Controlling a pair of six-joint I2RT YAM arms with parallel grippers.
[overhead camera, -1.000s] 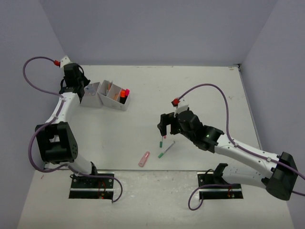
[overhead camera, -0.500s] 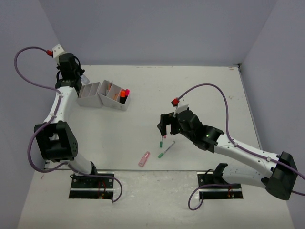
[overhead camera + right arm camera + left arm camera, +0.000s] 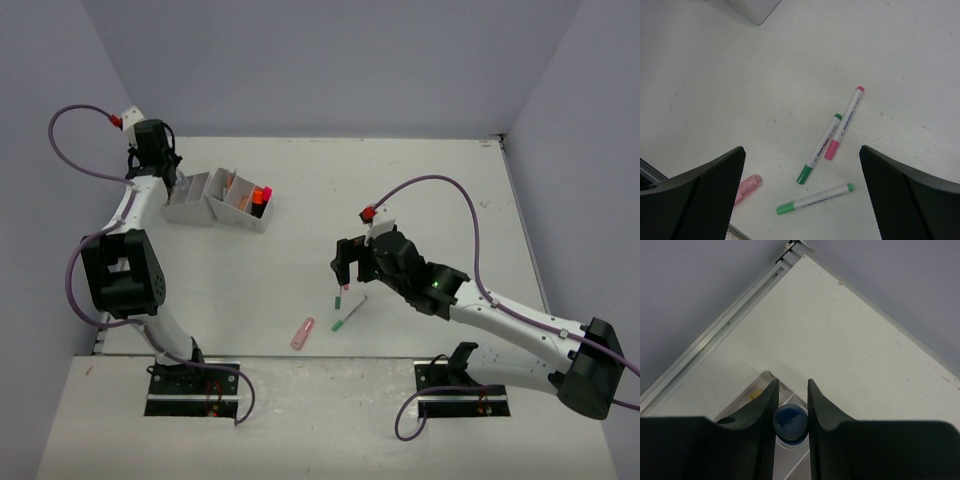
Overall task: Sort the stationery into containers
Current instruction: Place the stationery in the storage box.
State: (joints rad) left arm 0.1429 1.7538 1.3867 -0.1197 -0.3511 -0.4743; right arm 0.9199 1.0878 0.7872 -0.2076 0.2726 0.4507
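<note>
My left gripper (image 3: pixel 162 170) is at the far-left end of the white organiser (image 3: pixel 215 203). In the left wrist view its jaws (image 3: pixel 791 381) are closed on the blue-capped bottle (image 3: pixel 790 422), which is above a compartment of the organiser (image 3: pixel 758 388). My right gripper (image 3: pixel 345 266) is open and empty above the markers. Between its fingers in the right wrist view (image 3: pixel 802 148) lie a pink-capped marker (image 3: pixel 842 123), a green-capped marker (image 3: pixel 818 149) and a second green marker (image 3: pixel 812 199). A pink highlighter (image 3: pixel 747 188) lies to the left.
An orange and a pink highlighter stand in the organiser's right end. The pink highlighter (image 3: pixel 302 333) lies close to the table's near edge. Grey walls close in the table on three sides; the left gripper is close to the far-left corner rail (image 3: pixel 735 315).
The left wrist swung up and toward the far-left corner, then came partway back over the organiser's left end. The right arm and the markers have not moved.
</note>
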